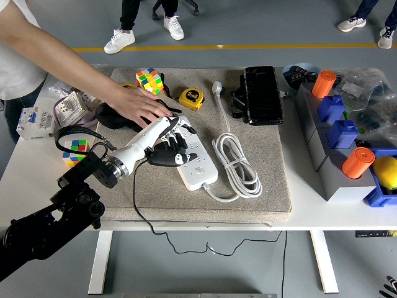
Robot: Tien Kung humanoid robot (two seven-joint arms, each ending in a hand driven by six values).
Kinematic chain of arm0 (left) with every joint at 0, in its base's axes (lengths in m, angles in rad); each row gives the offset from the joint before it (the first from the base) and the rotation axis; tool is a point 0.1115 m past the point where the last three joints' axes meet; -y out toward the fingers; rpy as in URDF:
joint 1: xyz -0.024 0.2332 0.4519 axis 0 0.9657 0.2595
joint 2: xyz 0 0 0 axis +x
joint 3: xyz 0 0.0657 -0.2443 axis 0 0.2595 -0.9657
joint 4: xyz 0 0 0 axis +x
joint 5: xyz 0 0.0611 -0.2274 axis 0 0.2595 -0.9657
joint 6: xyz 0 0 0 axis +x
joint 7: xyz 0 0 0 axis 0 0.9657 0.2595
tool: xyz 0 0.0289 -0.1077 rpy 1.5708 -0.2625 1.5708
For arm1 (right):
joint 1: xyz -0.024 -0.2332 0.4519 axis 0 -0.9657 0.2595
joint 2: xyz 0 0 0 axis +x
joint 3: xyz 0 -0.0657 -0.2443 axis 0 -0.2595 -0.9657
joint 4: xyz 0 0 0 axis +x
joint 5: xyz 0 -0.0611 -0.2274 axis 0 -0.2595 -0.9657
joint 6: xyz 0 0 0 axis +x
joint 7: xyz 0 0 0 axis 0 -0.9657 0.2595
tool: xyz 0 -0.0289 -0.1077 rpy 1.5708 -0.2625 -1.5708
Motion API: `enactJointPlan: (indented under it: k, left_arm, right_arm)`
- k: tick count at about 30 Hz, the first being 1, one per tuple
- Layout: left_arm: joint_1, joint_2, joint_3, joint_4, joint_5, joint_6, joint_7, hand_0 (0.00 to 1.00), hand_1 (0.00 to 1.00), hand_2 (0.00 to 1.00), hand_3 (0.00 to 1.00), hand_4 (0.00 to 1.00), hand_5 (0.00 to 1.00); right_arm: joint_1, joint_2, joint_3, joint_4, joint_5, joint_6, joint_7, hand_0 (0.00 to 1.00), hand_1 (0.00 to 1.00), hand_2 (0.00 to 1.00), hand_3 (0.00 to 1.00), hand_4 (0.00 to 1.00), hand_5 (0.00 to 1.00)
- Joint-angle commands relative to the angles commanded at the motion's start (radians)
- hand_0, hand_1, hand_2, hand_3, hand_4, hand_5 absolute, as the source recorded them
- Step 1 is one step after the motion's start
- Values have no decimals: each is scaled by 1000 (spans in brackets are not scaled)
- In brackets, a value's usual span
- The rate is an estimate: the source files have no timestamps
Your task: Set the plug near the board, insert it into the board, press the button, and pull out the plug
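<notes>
- The black plug sits on the left side of the white power strip, about midway along it; whether its pins are fully seated cannot be told.
- The plug's thin black cord runs down the mat and drops over the table's near edge.
- The left hand lies over the plug and the strip, its fingers curled down around the plug — clamped on it, as far as the view shows.
- The strip lies at a slant on the grey mat, and its own white cable is coiled just to its right, ending in a white plug near the mat's far edge.
- A person's hand rests flat on the mat just beyond the robot's hand, close to the strip's far end.
- Farther back on the mat are a colour cube, a yellow tape measure and a black case.
- A second colour cube sits on the white table left of the mat — beside the robot's forearm.
- Grey and blue blocks with orange cylinders stand at the right.
</notes>
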State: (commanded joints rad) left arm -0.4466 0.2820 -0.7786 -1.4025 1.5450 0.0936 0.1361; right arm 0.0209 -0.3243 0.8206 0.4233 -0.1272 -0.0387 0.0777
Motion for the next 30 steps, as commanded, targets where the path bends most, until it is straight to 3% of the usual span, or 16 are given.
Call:
enactJointPlan:
  k: [8, 12, 20, 30]
  left_arm:
    - [-6, 8, 6, -45, 20, -177, 191, 65, 88, 141, 852, 722, 2]
    - [-9, 8, 13, -54, 28, -242, 267, 64, 86, 137, 859, 707, 2]
    - [-20, 7, 33, -55, 24, -268, 287, 64, 81, 135, 857, 723, 2]
    - [-36, -8, 69, -24, 16, -267, 286, 63, 79, 136, 855, 729, 2]
  right_arm:
    - [0, -3, -6, 0, 0, 0, -2, 594, 643, 584, 494, 771, 496]
    - [-2, -4, -9, 0, 1, 0, -2, 594, 644, 584, 494, 771, 497]
    - [-3, -7, -9, 0, 1, 0, -2, 593, 643, 584, 494, 770, 495]
    - [-4, -5, -9, 0, 2, 0, -2, 593, 643, 584, 494, 770, 496]
